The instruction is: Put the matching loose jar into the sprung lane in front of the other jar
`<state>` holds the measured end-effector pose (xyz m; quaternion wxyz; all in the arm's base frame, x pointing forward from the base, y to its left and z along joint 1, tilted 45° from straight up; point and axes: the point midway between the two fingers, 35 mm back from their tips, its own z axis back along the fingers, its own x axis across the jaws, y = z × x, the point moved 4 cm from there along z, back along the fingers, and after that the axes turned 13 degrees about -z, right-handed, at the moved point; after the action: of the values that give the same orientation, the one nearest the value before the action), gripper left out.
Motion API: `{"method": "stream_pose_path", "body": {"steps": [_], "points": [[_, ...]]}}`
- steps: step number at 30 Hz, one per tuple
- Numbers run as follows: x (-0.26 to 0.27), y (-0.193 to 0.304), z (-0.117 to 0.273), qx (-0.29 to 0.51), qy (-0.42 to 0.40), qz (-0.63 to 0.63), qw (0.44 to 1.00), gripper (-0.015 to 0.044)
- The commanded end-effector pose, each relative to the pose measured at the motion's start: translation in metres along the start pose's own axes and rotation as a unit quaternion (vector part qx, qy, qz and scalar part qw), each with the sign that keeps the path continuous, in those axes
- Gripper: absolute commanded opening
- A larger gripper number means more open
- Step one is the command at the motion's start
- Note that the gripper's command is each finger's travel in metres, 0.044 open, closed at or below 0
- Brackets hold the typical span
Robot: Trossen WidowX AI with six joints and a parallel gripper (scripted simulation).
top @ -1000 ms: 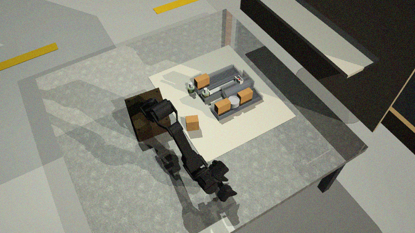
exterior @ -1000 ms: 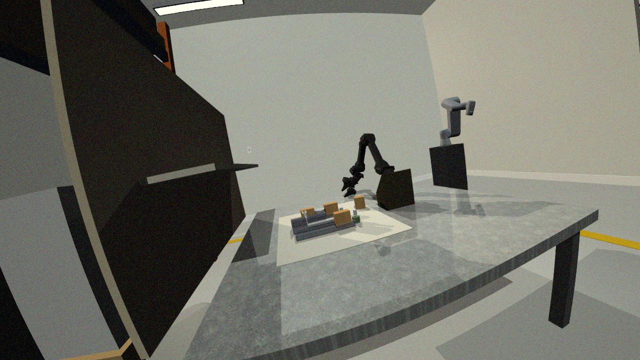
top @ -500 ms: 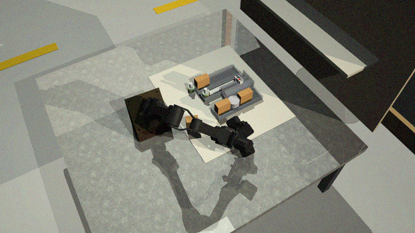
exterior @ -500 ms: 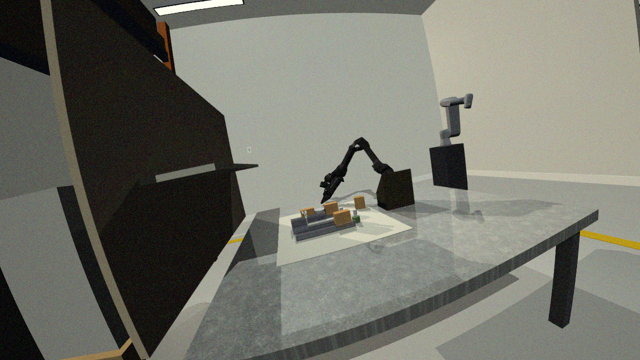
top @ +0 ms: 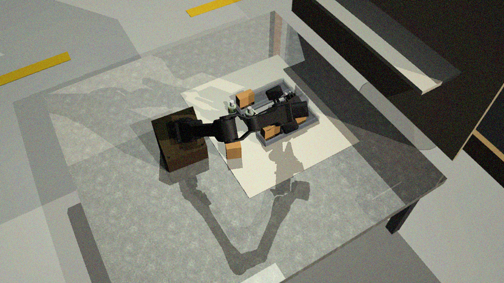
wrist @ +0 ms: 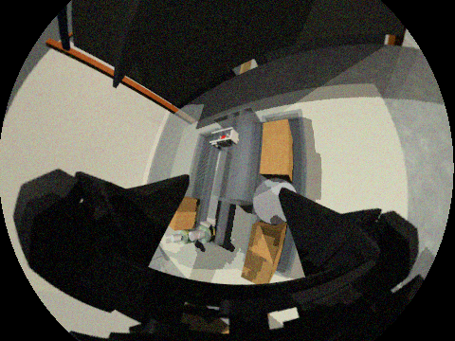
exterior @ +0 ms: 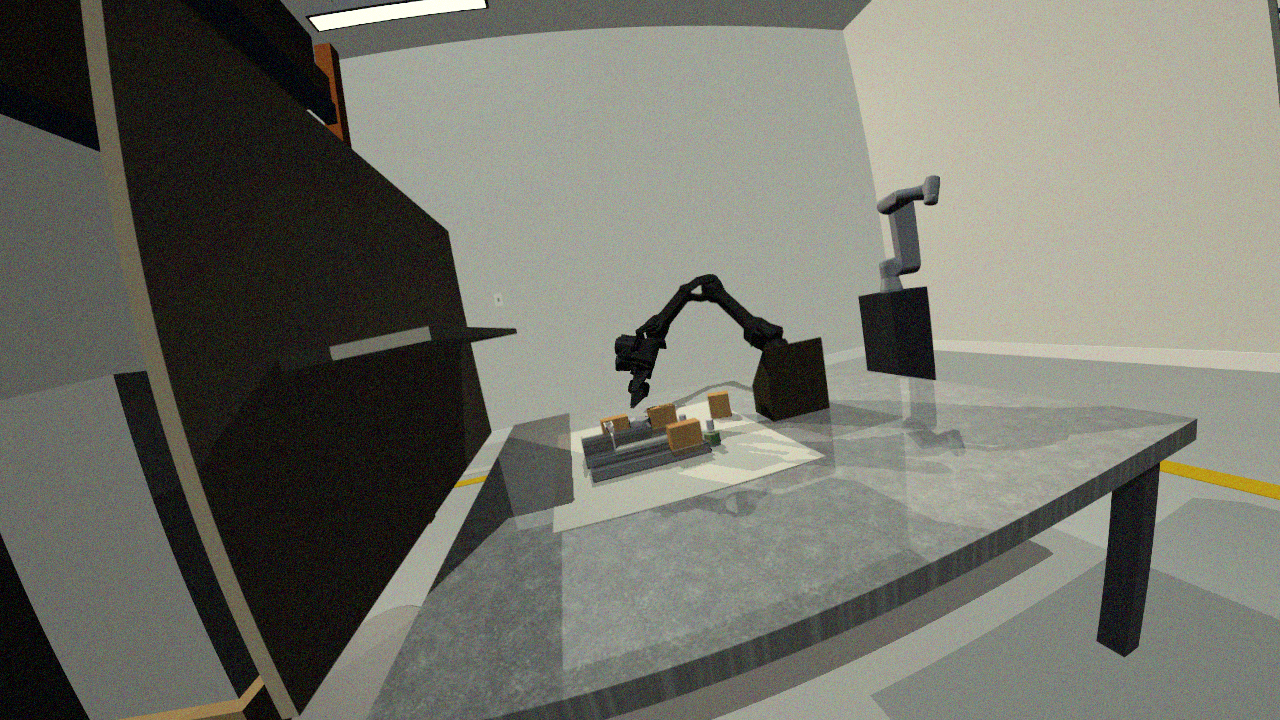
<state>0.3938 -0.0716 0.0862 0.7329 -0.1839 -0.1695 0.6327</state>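
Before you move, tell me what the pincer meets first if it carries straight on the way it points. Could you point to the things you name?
Most likely the raised grey middle section [wrist: 244, 161] of the tray, below the open pincer [top: 284, 102] [exterior: 637, 404] [wrist: 235, 186]; depth is unclear, so the white-grey cylinder [wrist: 269, 201] could be clipped first.

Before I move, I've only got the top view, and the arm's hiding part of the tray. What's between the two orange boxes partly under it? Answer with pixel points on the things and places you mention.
Observer: In the wrist view, a pale round can [wrist: 268, 201] sits between the nearer box [top: 270, 132] [exterior: 661, 415] [wrist: 263, 251] and the farther box [top: 301, 120] [exterior: 614, 423] [wrist: 276, 147].

Operator: Okay, and are the jaws down among them?

Observer: No, the exterior view shows the jaws up above the tray [top: 288, 135] [exterior: 646, 466] [wrist: 246, 161], tips pointing down.

Operator: Am I holding anything?

Observer: No. The wrist view shows the jaws wide open, with nothing held.
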Motion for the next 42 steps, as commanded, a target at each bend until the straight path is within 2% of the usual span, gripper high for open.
{"method": "stream_pose_path", "body": {"steps": [1, 5, 10, 14, 18, 27, 42], "points": [[0.034, 0.018, -0.014, 0.051, 0.014, -0.013, 0.998, 0.0440], [0.072, 0.058, -0.036, 0.131, 0.059, -0.017, 0.989, 0.0440], [0.114, 0.118, -0.052, 0.206, 0.158, 0.001, 0.966, 0.0440], [0.135, 0.159, -0.060, 0.215, 0.275, 0.026, 0.937, 0.0440], [0.150, 0.191, -0.063, 0.179, 0.370, 0.065, 0.909, 0.0440], [0.149, 0.193, -0.060, 0.177, 0.374, 0.068, 0.908, 0.0440], [0.114, 0.206, -0.091, 0.177, 0.375, 0.068, 0.907, 0.0440]]}}
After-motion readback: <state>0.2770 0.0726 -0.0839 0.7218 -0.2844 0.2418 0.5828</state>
